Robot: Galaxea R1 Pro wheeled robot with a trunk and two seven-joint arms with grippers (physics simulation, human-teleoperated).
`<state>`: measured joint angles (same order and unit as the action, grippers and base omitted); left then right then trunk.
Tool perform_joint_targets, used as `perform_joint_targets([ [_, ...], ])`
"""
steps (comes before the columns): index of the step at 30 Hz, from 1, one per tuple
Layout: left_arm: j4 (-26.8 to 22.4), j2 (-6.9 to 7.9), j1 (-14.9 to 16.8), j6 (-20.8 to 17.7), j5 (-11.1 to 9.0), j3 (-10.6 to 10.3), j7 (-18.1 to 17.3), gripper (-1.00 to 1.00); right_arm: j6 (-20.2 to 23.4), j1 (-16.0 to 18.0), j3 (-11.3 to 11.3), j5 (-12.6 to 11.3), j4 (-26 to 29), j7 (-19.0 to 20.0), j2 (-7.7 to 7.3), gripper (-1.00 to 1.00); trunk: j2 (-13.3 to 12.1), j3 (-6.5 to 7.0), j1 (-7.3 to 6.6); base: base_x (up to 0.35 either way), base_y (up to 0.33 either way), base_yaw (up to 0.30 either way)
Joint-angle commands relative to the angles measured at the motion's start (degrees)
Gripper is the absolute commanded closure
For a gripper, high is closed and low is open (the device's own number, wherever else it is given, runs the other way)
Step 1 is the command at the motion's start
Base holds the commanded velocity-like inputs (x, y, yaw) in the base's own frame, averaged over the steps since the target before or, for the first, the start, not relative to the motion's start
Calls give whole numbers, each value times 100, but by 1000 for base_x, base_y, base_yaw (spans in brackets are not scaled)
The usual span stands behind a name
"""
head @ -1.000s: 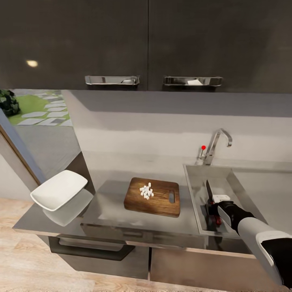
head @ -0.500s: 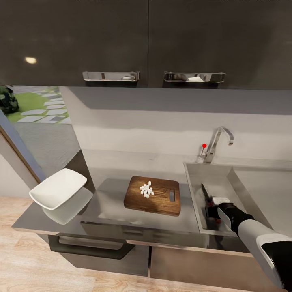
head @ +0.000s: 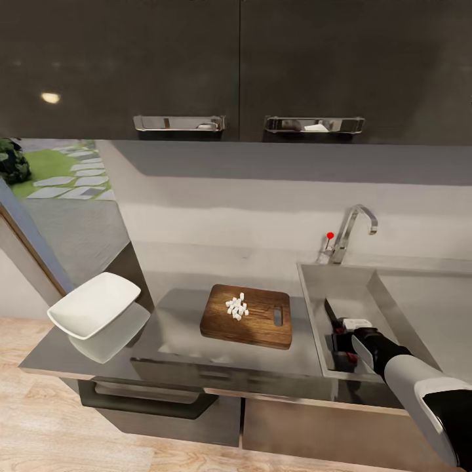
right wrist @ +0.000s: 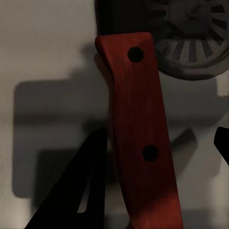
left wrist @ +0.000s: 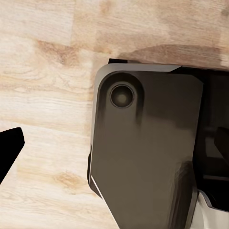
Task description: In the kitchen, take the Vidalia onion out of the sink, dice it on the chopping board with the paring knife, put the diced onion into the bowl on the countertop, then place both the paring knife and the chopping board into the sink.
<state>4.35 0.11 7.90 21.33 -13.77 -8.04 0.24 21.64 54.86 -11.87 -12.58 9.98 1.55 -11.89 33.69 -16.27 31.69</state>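
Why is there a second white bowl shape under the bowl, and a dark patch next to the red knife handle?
Head view: the shiny countertop mirrors the bowl, so that shape is a reflection. Right wrist view: the patch is the shadow the knife casts on the sink floor.

Bare countertop (head: 177,328) around chopping board (head: 259,324).

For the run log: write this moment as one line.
phase: knife into sink | right gripper: open around knife handle, in sink | onion dice: on board | bowl: empty
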Motion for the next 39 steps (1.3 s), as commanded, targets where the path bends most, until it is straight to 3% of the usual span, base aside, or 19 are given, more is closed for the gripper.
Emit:
perform_joint_targets([
  [1, 22, -2, 10, 38, -38, -49, 2, -100, 51, -2, -59, -60, -58, 12, -6, -100, 6, -10, 3, 0, 0, 0],
  [12, 22, -2, 10, 38, -38, -49, 2, -100, 51, -2, -60, -60, -49, 12, -6, -100, 6, 3, 3, 0, 0, 0],
  [33, 22, -11, 10, 38, -38, -49, 2, -100, 42, -2, -52, -57, -5, 12, -11, -100, 6, 185, 3, 0, 0, 0],
  [39, 22, -21, 10, 38, -38, -52, 2, -100, 202, -2, -52, -52, 328, 12, -15, -100, 6, 198, 3, 0, 0, 0],
])
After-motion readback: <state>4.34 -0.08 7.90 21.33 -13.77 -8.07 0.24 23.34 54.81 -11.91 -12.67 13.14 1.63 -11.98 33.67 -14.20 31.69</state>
